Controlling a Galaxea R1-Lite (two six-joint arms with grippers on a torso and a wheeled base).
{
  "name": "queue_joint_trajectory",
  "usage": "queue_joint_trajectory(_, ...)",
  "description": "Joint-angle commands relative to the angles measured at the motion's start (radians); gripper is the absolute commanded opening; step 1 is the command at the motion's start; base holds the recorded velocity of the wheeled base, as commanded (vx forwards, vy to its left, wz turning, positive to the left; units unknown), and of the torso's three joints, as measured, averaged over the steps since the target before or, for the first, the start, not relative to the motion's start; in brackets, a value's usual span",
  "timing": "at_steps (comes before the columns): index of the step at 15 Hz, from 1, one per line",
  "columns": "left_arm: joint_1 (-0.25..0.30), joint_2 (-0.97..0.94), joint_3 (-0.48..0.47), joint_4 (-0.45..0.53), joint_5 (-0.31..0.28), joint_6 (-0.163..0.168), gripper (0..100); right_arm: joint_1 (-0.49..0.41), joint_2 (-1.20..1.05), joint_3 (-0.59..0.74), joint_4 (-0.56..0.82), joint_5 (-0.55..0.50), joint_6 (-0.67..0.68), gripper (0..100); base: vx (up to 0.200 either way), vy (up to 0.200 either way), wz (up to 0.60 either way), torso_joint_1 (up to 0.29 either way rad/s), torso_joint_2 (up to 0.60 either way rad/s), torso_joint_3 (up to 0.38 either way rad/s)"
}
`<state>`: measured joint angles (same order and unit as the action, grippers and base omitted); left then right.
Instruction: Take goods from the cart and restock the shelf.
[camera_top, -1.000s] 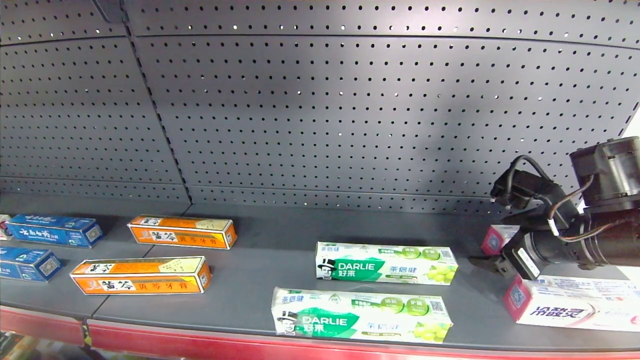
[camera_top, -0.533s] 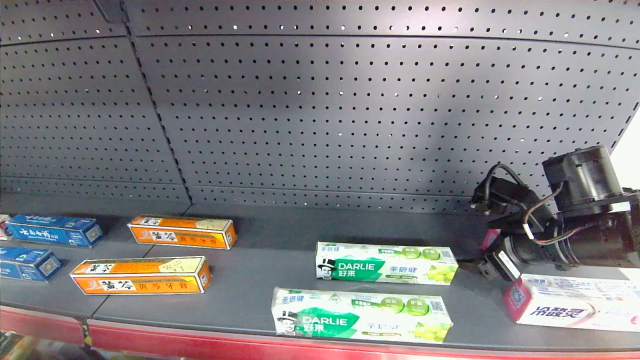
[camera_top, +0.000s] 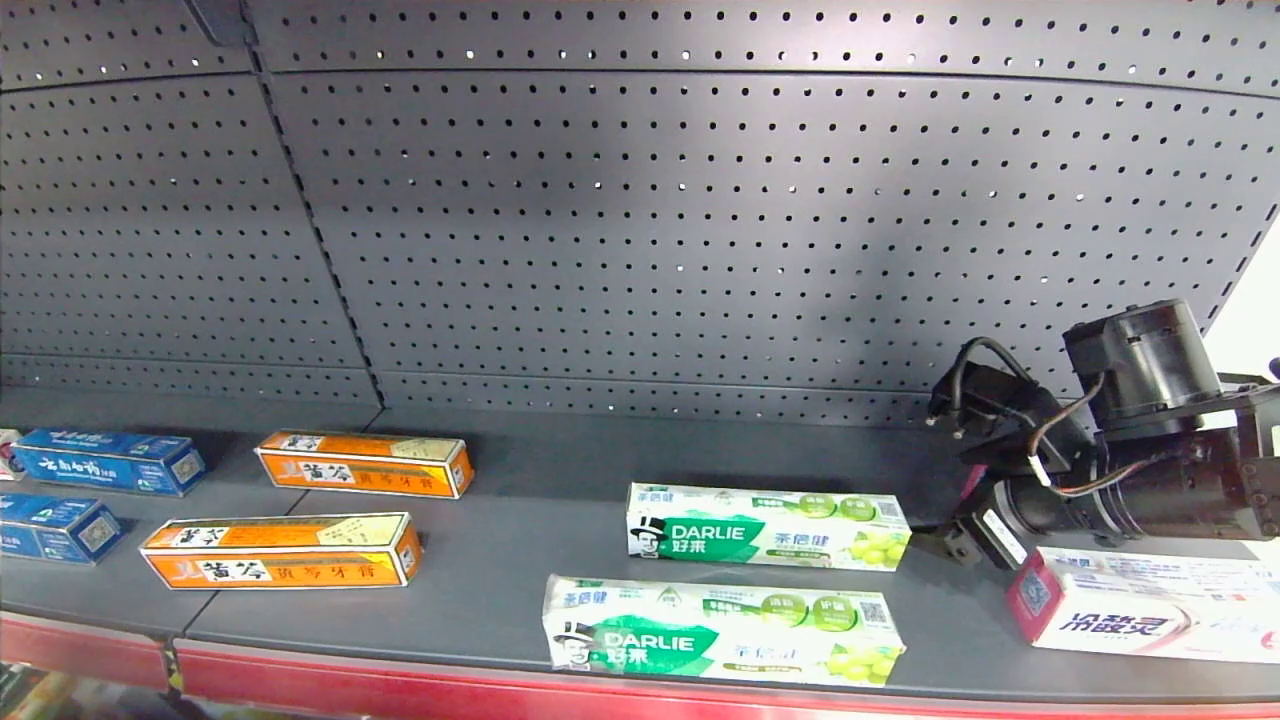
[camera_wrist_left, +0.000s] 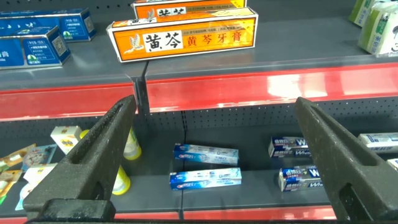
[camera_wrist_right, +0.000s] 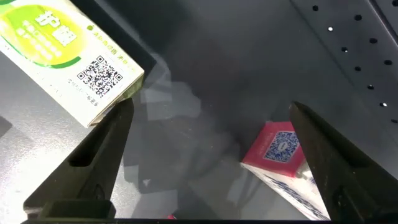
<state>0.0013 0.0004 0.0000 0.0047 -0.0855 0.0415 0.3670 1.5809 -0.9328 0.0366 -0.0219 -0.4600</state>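
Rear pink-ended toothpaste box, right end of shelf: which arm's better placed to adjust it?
Likely right. The right gripper is open at the pink-ended toothpaste box, low over the shelf. The left gripper is open, in front of the shelf's red edge near an orange box.

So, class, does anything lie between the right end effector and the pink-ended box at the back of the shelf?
Nothing visible does. The right end effector is open, with only bare shelf between it and the pink-ended box. The green box lies close beside one finger, off that path.
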Motion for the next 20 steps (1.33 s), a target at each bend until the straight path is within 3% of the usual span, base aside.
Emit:
queue_joint_trajectory(1,0.000,0.000,0.000,0.000,0.000,0.000,100,0.007,0.004,0.000,0.000,0.002,0.000,100,0.000,0.000,0.00,0.000,0.00,0.000)
queue_joint_trajectory(5,0.000,0.000,0.000,0.000,0.000,0.000,100,0.006,-0.013,-0.006,-0.003,0.000,0.000,100,0.000,0.000,0.00,0.000,0.00,0.000)
queue_joint_trajectory(10,0.000,0.000,0.000,0.000,0.000,0.000,100,-0.005,-0.200,-0.001,0.000,-0.003,0.032,100,0.000,0.000,0.00,0.000,0.00,0.000)
queue_joint_trajectory(14,0.000,0.000,0.000,0.000,0.000,0.000,100,-0.037,-0.512,0.081,0.012,-0.001,0.181,100,0.000,0.000,0.00,0.000,0.00,0.000)
queue_joint_trajectory(20,0.000,0.000,0.000,0.000,0.000,0.000,100,-0.109,-0.608,0.195,0.006,-0.004,0.224,100,0.000,0.000,0.00,0.000,0.00,0.000)
